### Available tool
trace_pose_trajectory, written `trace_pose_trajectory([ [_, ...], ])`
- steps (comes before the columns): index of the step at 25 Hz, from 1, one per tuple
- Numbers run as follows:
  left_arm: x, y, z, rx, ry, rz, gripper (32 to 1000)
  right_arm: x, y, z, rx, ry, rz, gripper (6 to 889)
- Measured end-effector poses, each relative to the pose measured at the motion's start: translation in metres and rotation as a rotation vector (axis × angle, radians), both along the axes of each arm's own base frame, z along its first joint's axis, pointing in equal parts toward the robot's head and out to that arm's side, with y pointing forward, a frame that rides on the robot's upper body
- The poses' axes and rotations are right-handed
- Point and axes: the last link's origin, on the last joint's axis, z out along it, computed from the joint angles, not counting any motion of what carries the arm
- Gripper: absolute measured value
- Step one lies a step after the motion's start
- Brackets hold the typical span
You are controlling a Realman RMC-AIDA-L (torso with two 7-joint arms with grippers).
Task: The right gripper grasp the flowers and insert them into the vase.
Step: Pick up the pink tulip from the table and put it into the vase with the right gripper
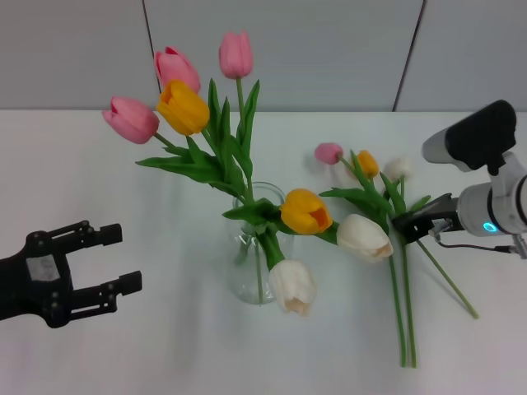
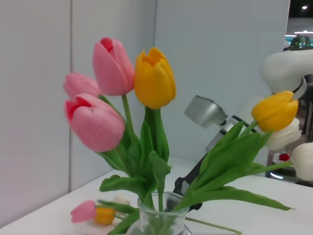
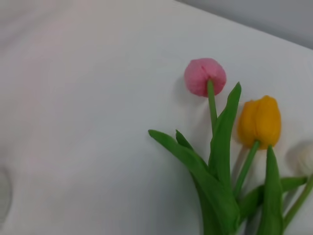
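The black two-fingered right gripper (image 1: 405,220), on its silver-white arm with the glowing cyan ring, is reaching in low over the white desk (image 1: 123,354) at the small bunch of artificial tulips (image 1: 366,177) — one pink bud, one orange, one white — lying flat on long thin green stems. The jaws are sitting right at the stems, just below the leaves, but whether they are closing on them or only resting against them I cannot tell. The right wrist view is showing the pink and orange buds on the desk, leaves fanning beneath.

The small clear glass vase (image 1: 257,276) is standing to the left of the bunch, nearer the middle of the desk, already crowded with larger tulips; a yellow head and a white one are drooping over its rim toward the lying bunch.

The step in hand looks to be the grasp. Doing it well likely means taking all three stems together, close under the leaves, so none is slipping free when lifted — then tipping the bunch upright and threading the stem ends past the drooping heads into the narrow mouth.

The black left gripper (image 1: 82,271) is waiting at the desk's left side, jaws spread wide and holding nothing.
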Motion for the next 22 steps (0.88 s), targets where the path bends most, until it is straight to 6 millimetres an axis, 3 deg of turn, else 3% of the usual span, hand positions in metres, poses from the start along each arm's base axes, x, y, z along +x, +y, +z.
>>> trace_pose_trajectory([
  [8,0.001,0.001,0.008,0.024,-0.019,-0.003,799,0.010,-0.026,0.032,0.099,0.273,0.135,23],
  [10,0.002,0.002,0.011,0.045,-0.036,-0.005,799,0.003,-0.042,0.055,0.175,0.402,0.297,24],
  [15,0.004,0.005,0.027,0.074,-0.071,-0.008,799,-0.007,-0.069,0.078,0.294,0.524,0.548,24],
  [20,0.026,0.026,0.045,0.027,-0.076,-0.070,799,-0.013,-0.103,0.100,0.463,0.645,0.782,25],
  [22,0.033,0.033,0.049,0.029,-0.064,-0.091,799,-0.015,-0.107,0.101,0.492,0.666,0.813,26],
])
